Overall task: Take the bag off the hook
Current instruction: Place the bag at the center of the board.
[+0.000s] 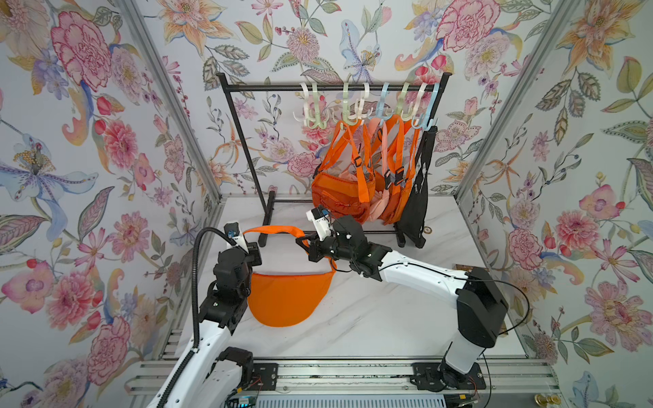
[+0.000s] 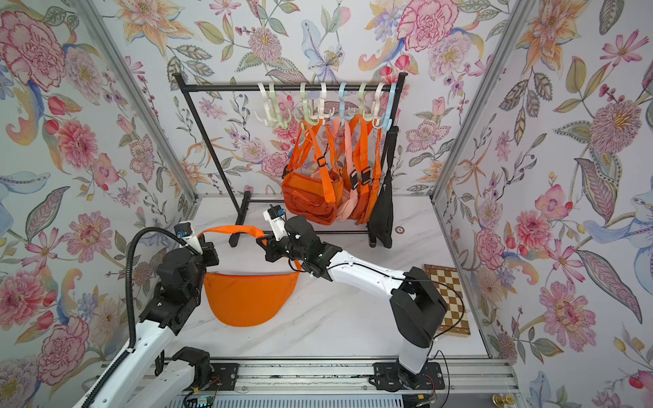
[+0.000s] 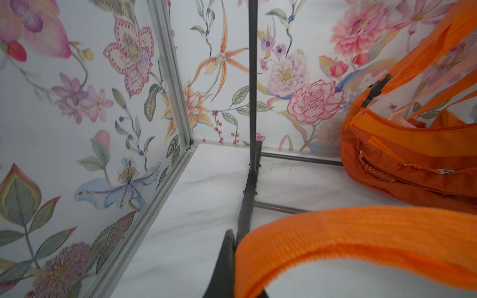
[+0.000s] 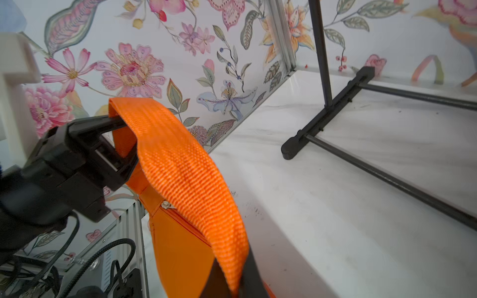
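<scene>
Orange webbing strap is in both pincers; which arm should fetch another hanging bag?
Right, probably: the right pincer sits nearer the orange fabric bags hanging on the black metal rack; the left pincer is farther off.

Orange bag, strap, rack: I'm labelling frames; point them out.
Orange bag (image 1: 288, 300): in a top view, body's middle.
Strap (image 1: 274, 229): in a top view, its raised middle.
Rack (image 1: 265, 88): in a top view, top bar.

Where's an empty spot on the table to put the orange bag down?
Biggest bare patch: the table between the bag, the right arm and the front rail. Another lies between the rack's left foot and the left wall. Crowded: under the hanging bags, and where the left gripper and right gripper hold the strap.
</scene>
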Available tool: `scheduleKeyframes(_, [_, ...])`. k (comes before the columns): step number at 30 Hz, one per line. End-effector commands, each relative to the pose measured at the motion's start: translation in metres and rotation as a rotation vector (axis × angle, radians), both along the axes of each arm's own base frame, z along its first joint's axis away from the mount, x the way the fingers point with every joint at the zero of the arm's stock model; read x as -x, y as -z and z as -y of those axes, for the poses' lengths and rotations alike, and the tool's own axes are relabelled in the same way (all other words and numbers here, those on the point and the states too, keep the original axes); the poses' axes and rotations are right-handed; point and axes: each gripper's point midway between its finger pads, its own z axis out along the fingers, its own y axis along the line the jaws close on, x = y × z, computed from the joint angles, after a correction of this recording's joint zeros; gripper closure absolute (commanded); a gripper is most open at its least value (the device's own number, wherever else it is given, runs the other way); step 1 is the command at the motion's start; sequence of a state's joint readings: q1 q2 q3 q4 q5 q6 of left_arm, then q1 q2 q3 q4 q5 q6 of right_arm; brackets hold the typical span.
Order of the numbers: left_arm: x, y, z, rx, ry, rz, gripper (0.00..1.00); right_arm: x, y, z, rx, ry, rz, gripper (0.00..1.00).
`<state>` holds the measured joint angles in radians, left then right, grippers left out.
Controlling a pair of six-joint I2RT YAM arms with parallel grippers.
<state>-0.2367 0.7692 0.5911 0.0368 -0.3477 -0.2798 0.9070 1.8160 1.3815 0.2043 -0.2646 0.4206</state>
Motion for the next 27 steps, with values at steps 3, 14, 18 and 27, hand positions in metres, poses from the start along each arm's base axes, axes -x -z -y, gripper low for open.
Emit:
scheduleKeyframes(3, [-0.012,0.027,-0.018,0.044,-0.114,-0.014,1.00,-0.033,0.014,-0.023,-0.034,-0.034,-0.056,1.00])
scheduleKeyframes(14, [-0.062,0.071,-0.048,0.084,-0.169,-0.094,1.00,-0.092,0.064,-0.041,-0.029,-0.046,-0.143,1.00])
scheduleKeyframes(18, [-0.081,0.091,-0.058,0.069,-0.199,-0.163,1.00,-0.113,0.083,-0.047,-0.024,-0.047,-0.174,0.95])
scheduleKeyframes(27, [-0.091,0.129,-0.074,0.060,-0.251,-0.212,0.91,-0.137,0.109,-0.056,-0.005,-0.067,-0.177,0.62])
